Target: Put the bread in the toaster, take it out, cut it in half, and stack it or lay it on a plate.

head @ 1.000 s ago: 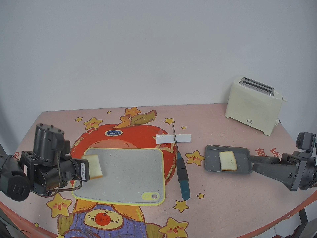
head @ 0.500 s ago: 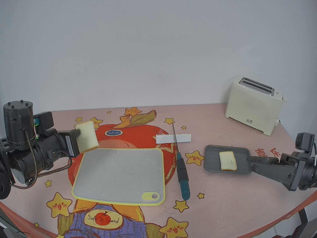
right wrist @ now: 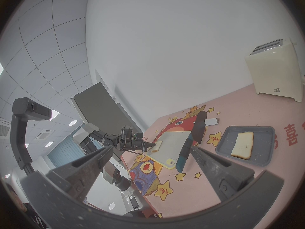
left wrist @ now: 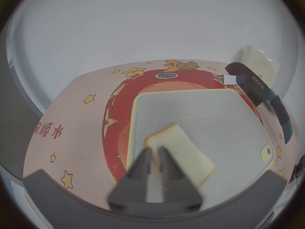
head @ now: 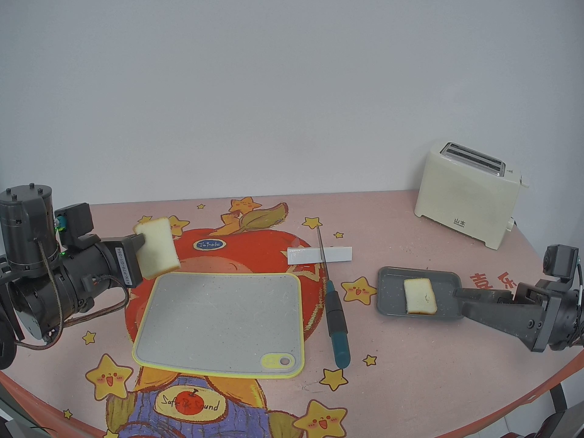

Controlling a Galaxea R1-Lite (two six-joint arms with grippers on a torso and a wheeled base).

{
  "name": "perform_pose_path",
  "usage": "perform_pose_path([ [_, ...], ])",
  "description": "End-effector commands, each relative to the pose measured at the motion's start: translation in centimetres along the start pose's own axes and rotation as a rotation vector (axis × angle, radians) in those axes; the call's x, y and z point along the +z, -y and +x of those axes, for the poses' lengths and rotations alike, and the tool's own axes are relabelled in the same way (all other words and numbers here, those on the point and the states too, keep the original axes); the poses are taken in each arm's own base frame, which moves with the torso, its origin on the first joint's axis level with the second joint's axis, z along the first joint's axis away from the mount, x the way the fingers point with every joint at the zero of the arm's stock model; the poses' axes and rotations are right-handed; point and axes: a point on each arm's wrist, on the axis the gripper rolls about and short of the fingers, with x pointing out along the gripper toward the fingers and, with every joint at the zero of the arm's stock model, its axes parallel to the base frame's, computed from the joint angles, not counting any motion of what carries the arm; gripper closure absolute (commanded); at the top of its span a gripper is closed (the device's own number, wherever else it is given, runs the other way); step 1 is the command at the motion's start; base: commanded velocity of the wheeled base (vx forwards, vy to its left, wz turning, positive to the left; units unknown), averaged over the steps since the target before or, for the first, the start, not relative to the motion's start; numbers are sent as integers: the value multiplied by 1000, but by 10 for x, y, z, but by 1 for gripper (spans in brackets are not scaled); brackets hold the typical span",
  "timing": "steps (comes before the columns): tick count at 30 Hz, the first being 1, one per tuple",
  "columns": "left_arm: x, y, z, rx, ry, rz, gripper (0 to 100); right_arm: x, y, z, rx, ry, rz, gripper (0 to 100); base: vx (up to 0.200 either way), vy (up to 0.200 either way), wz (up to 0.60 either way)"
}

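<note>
bread (left wrist: 182,156) in left pincer (left wrist: 155,151), second slice (head: 420,295) on tray (head: 389,284)

left arm (head: 73,269) raised | left fingers (left wrist: 143,163) pinched together | right arm (head: 535,317) raised | right fingers (right wrist: 219,169) spread apart

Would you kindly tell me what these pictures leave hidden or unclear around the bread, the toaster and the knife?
- Inside the toaster slots, head view: the angle is too shallow to show it.
- Blade of the knife, head view: edge-on, only a thin line.
- Gripped edge of the held bread half, left wrist view: covered by the left gripper.
</note>
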Motion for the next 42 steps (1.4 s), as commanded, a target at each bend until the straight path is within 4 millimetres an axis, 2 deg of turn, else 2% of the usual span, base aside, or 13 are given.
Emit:
perform_pose_path([
  [1, 0, 0, 0, 0, 1, -1, 100, -1, 1, 0, -1, -4, -6, 0, 0, 0, 0],
  [25, -4, -1, -1, -1, -13, 4, 100, -2, 2, 0, -6, -12, -17, 0, 0, -200, 0],
  [42, -7, 4, -9, -76, -22, 20, 100, -3, 3, 1, -10, -17, -13, 0, 0, -200, 0],
])
